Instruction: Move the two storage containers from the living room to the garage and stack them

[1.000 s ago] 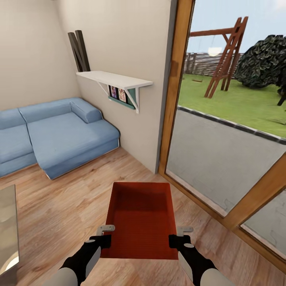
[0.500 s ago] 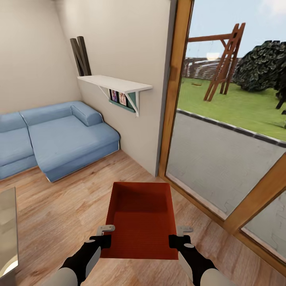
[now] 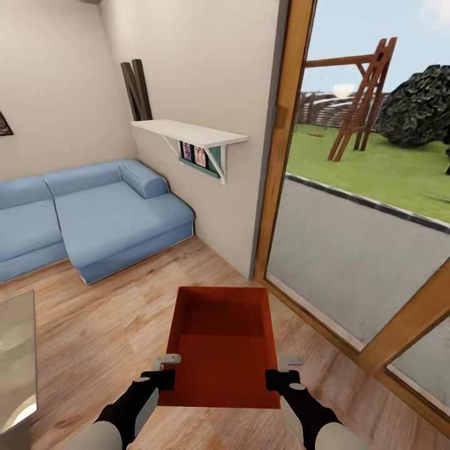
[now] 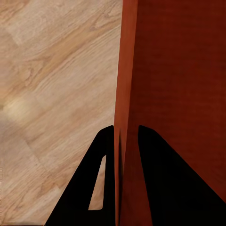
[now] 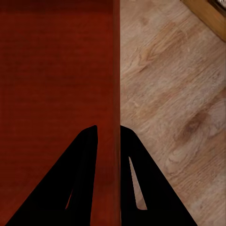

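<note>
Whole view swung a touch, blue sofa (image 3: 94, 219) and white shelf (image 3: 190, 132) now sitting further right, storage container (image 3: 222, 347) unchanged, held level above the wood floor (image 3: 94, 337), left pincer (image 3: 164, 373) clamped on its left wall, right pincer (image 3: 279, 373) clamped on its right wall, glass door (image 3: 369, 206) beside it.

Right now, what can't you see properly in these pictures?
- Floor under the storage container: hidden by it, head view.
- Blue sofa: cut off by the picture's edge, head view.
- Photos under the white shelf: too small to make out.
- Container's far end: cut off in both wrist views.
</note>
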